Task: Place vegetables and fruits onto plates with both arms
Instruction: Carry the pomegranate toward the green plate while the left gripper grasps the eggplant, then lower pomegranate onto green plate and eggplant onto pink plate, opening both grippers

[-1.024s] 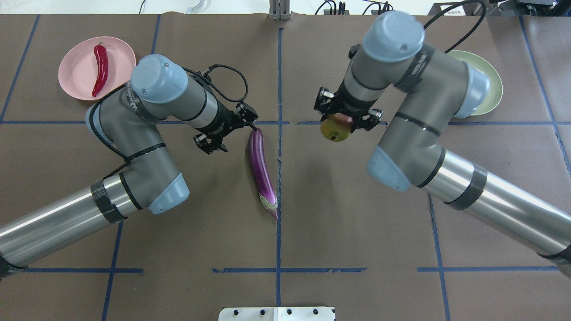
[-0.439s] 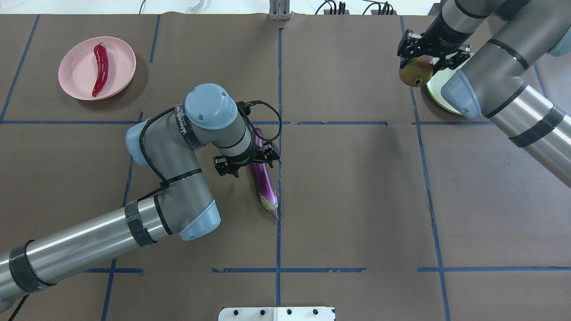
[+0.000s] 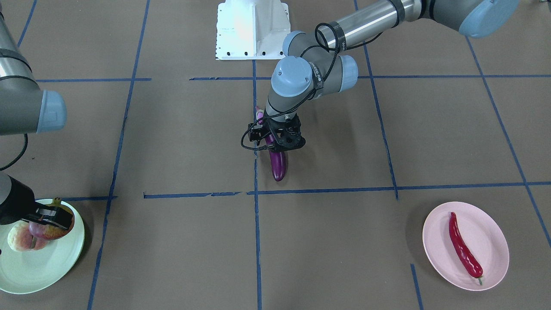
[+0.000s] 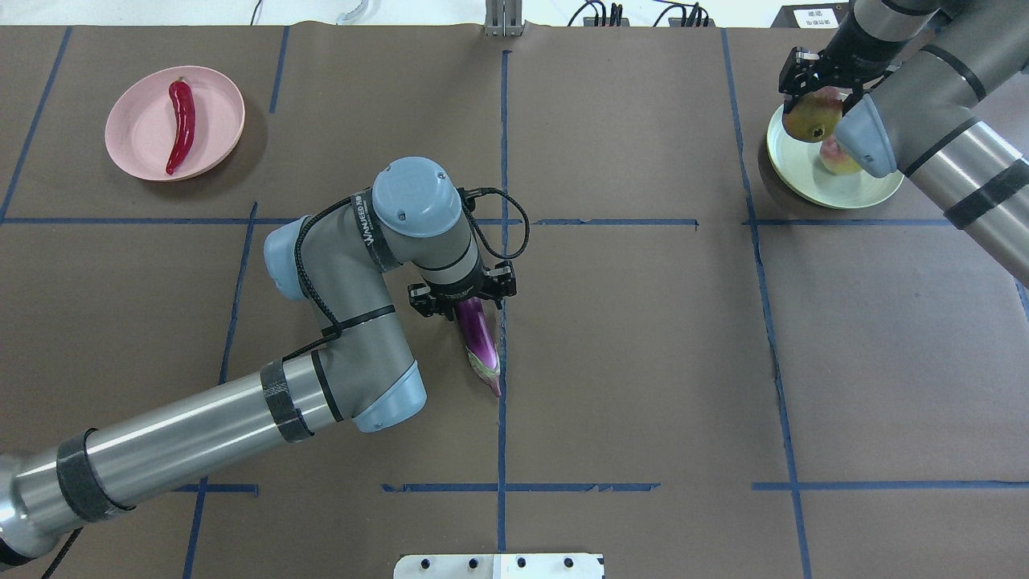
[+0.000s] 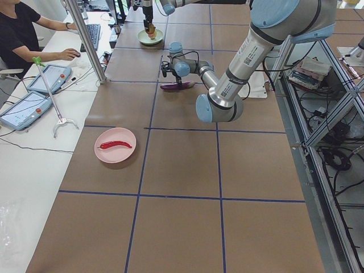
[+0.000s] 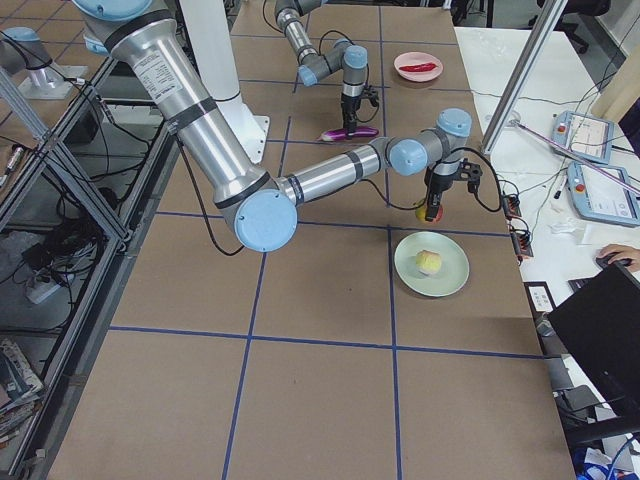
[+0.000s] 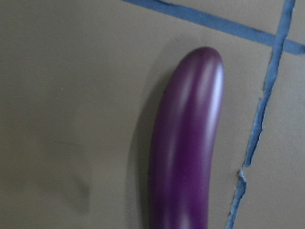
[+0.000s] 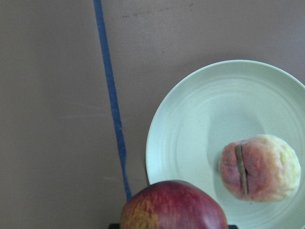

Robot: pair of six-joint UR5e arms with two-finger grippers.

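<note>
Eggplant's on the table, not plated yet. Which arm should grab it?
Left. The left gripper is directly above the eggplant. The right gripper is busy at the table's far end, holding the pomegranate over the green plate.

Two plates, two vegetables, two fruits, two hands on one surface (image 4: pixel 643 362).
Plates: one pink plate (image 4: pixel 137 141), one green plate (image 4: pixel 800 173). Vegetables: one eggplant (image 4: pixel 481 346) directly under the left hand (image 4: pixel 465 304), one chili pepper (image 4: pixel 182 125) well apart from it. Fruits: one pomegranate (image 4: pixel 812 121) held in the right hand (image 4: pixel 815 109), one peach (image 8: pixel 259 167) just beside that hand.
</note>
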